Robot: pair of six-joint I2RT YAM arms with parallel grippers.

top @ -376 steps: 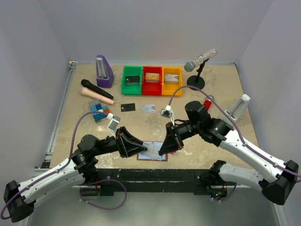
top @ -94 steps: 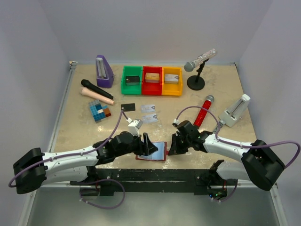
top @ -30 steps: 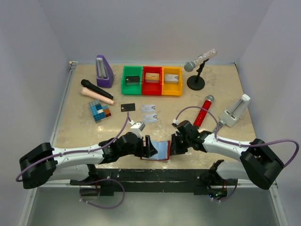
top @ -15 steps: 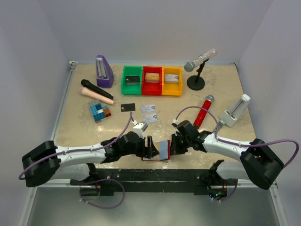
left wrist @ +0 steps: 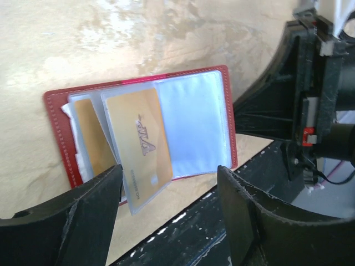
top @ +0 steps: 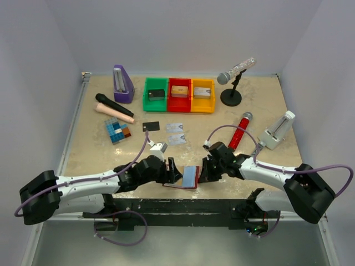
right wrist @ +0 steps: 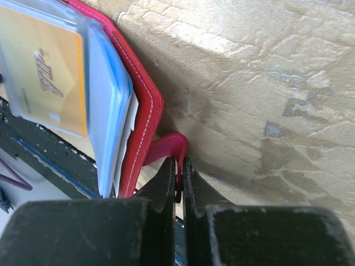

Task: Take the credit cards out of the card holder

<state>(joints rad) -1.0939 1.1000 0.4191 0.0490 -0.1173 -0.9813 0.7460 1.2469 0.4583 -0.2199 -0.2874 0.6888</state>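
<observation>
Right tool (right wrist: 178,183) clamps tab (right wrist: 166,147) of dark-red leather card holder (left wrist: 166,76). Left tool (left wrist: 169,191), jaws spread, straddles thin gold-orange card (left wrist: 141,144). Risk: clear sleeve (left wrist: 191,127) pinched too, card stays.

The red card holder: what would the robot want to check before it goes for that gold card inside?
1. Card holder lying open: ok, its clear pockets are fanned up.
2. Right gripper shut on the snap tab, holding the holder in place: ok.
3. Left gripper open: ok, one finger on either side of the gold card.
4. Gold card free of its clear pocket: cannot tell.
5. Black card and two silvery cards out of the holder, lying apart from both grippers: ok.
</observation>
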